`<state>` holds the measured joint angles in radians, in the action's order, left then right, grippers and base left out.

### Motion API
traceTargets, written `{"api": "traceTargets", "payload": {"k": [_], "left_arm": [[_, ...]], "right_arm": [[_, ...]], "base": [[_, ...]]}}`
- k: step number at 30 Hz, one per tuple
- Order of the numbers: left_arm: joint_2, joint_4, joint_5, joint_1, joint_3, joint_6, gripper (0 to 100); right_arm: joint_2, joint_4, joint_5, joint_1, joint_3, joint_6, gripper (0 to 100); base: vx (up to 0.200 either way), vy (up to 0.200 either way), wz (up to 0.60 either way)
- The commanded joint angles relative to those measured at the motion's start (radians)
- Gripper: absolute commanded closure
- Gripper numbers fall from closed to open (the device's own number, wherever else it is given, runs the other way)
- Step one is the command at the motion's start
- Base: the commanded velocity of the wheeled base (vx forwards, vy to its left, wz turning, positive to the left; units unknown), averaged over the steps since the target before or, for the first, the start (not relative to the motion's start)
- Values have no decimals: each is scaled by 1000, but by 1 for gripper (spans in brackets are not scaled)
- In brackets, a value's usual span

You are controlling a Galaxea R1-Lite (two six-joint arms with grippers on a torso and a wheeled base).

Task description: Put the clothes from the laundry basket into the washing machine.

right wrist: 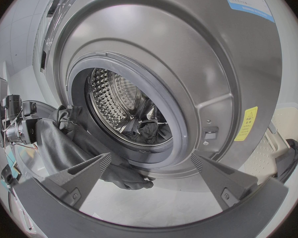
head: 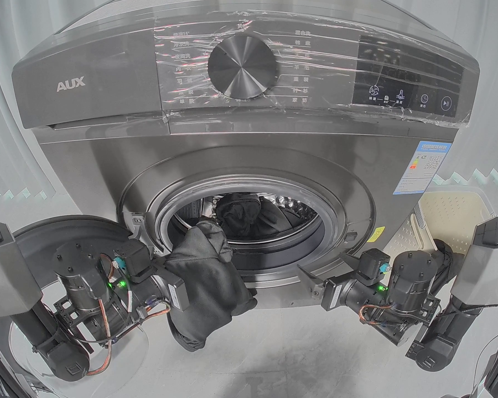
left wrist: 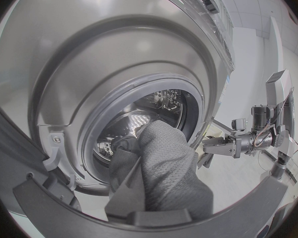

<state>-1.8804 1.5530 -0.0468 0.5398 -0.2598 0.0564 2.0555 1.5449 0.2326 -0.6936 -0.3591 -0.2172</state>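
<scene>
The washing machine (head: 243, 156) stands in front of me with its drum opening (head: 249, 222) uncovered. A black garment (head: 243, 214) lies inside the drum (right wrist: 122, 99). A dark grey garment (head: 210, 283) hangs over the opening's lower left rim, its top just inside and most of it outside. My left gripper (head: 183, 288) is shut on this garment (left wrist: 169, 169), which drapes over its fingers (left wrist: 125, 195). My right gripper (right wrist: 149, 157) is open and holds nothing, low at the opening's right side (head: 310, 280). The laundry basket (head: 454, 211) stands to the machine's right with dark cloth (head: 445, 250) in it.
The round machine door (head: 66, 239) is swung open to the left, behind my left arm. The pale floor (head: 293, 349) in front of the machine is bare. The basket wall (right wrist: 288, 126) is close behind my right gripper.
</scene>
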Motion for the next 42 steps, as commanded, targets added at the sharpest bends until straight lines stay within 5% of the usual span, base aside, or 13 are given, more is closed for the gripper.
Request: {"api": "traceTargets", "payload": {"k": [1,13,21,42], "left_arm": [[9,1,2,49,7,-7,100],[-186,-2,10,100,-180,7,100],[-335,-1,15,111,-377,54,100],[-559,-21,33,54,-791,46,100]], "right_arm": [[-14,1,1,-43,11,-1,0],[-63,-2,-2,-78,28,-7,0],[-63,-2,-4,-78,28,-7,0],[-57,0,-4,-76,35,-8,0]], "base": [[0,0,0],[0,0,0],[0,0,0],[0,0,0]]}}
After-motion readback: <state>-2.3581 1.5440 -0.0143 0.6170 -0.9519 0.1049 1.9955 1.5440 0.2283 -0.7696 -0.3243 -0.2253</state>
